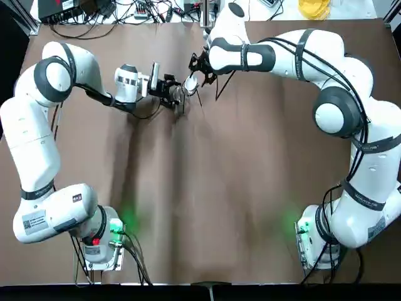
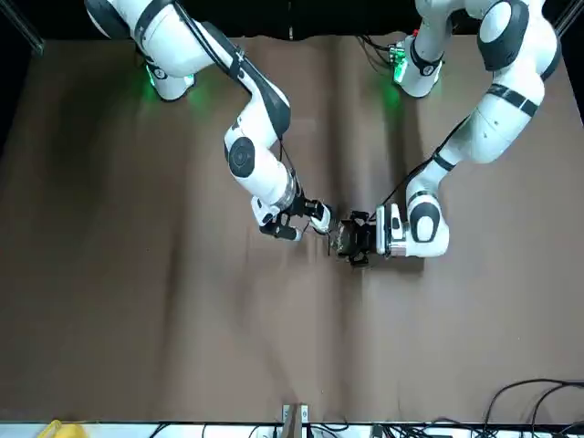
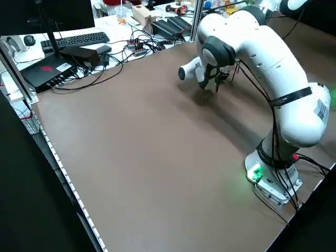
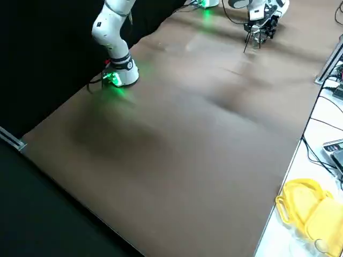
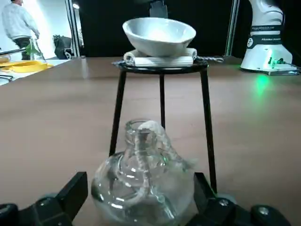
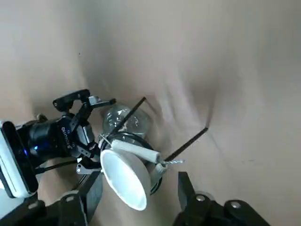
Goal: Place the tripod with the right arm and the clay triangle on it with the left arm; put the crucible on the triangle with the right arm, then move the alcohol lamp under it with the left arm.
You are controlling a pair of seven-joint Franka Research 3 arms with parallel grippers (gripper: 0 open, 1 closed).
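The lamp point(image 5: 143, 183) is between the open fingers of the left gripper point(image 5: 141, 207), just short of the stand point(image 5: 161, 94) at the table's far middle. It should be slid low between the legs, untouched. The right gripper point(image 6: 136, 197) hangs open around the bowl point(image 6: 124, 179).

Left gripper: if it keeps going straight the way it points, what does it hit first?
The left gripper, open around the alcohol lamp, points at the tripod. The lamp would probably pass between the two near legs; depth is unclear, so a leg might be clipped first. The crucible sits higher, on the clay triangle.
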